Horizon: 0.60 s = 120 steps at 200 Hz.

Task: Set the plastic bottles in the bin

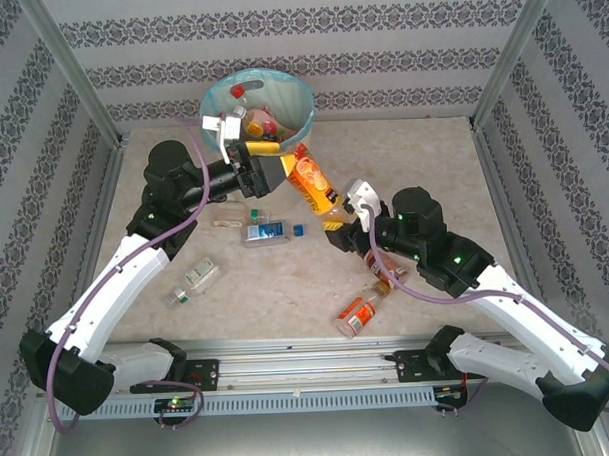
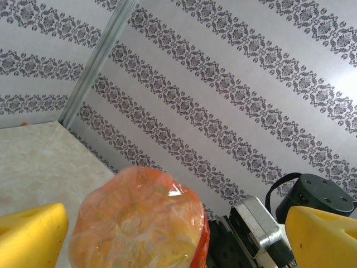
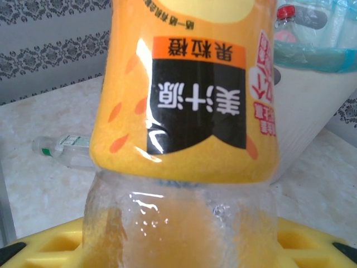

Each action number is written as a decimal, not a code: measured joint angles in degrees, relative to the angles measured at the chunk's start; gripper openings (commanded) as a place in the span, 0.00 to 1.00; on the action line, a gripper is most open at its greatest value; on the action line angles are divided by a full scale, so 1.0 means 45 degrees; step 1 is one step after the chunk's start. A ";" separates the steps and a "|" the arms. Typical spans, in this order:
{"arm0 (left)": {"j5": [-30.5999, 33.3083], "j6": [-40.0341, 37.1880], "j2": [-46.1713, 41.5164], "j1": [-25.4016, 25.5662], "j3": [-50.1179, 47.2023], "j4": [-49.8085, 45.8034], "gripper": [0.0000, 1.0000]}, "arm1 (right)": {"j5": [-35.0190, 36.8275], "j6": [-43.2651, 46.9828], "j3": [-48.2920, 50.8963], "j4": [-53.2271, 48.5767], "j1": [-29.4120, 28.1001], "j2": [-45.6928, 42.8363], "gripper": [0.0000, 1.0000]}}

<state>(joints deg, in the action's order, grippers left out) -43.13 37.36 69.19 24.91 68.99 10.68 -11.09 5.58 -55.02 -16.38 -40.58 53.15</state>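
The right gripper (image 1: 336,223) is clamped on the clear lower end of an orange bottle (image 1: 313,185), which rises tilted from its yellow fingers (image 3: 312,240), lifted off the tabletop (image 1: 438,173). At the bottle's far end the left gripper (image 1: 279,157) stands wide open. In its wrist view the bottle's base sits between the fingers, close against one and well clear of the other. The bin (image 1: 269,73) stands just beyond the left gripper, with several bottles (image 1: 266,124) already lying inside its blue-lined rim. Below the left gripper a blue-labelled bottle (image 1: 268,232) and a green-capped bottle (image 1: 198,280) lie on the tabletop. A red-and-orange bottle (image 1: 360,313) lies behind the right gripper, toward the arm bases.
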 measured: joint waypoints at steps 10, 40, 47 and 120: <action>0.0005 0.0000 0.0073 0.0000 0.0000 0.0000 1.00 | -0.0092 -0.0097 -0.0063 0.0155 -0.0005 0.0044 0.52; 0.0010 0.0000 0.0306 0.0000 0.0000 -0.0015 0.99 | -0.0413 -0.0287 -0.0306 0.0646 -0.0005 0.0316 0.52; 0.0005 0.0010 0.0335 0.0000 0.0000 -0.0015 0.96 | -0.0452 -0.0306 -0.0364 0.0719 -0.0005 0.0403 0.52; -0.0219 0.0335 0.0369 -0.0029 -0.0024 0.0219 0.49 | -0.0806 -0.0316 -0.0471 0.1122 -0.0126 0.0967 0.56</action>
<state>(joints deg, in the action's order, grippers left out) -44.12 38.87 70.85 24.77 68.88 11.66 -14.72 4.16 -57.14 -11.33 -41.15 57.49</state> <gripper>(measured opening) 0.614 0.541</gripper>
